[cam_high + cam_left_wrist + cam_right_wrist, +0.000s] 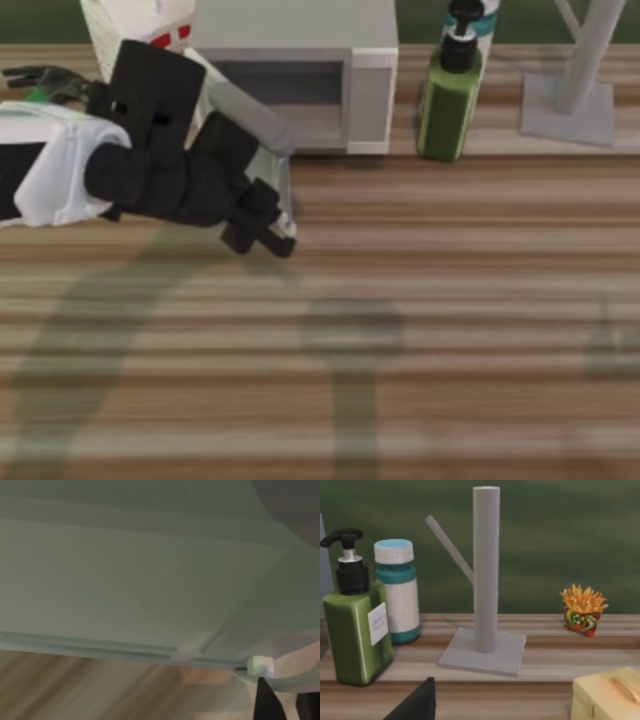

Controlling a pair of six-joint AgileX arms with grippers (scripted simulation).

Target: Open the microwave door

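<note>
Left claw [268, 228] sits at the free edge of the microwave door [250, 125], where the white handle [262, 665] runs, and appears clenched on that edge, and the left wrist view shows two dark fingers at the handle. From there the door slants back toward the top view's upper left, to its hinge on the microwave [300, 50] at the back of the table [450, 300]. It is already swung well out, and the dark cavity [290, 95] shows. Judging by this, the remaining swing runs leftward and back, around that hinge. Only the left arm is near; the right claw [415, 705] is parked well off, facing the green pump bottle [355, 635] and grey stand [485, 580].
</note>
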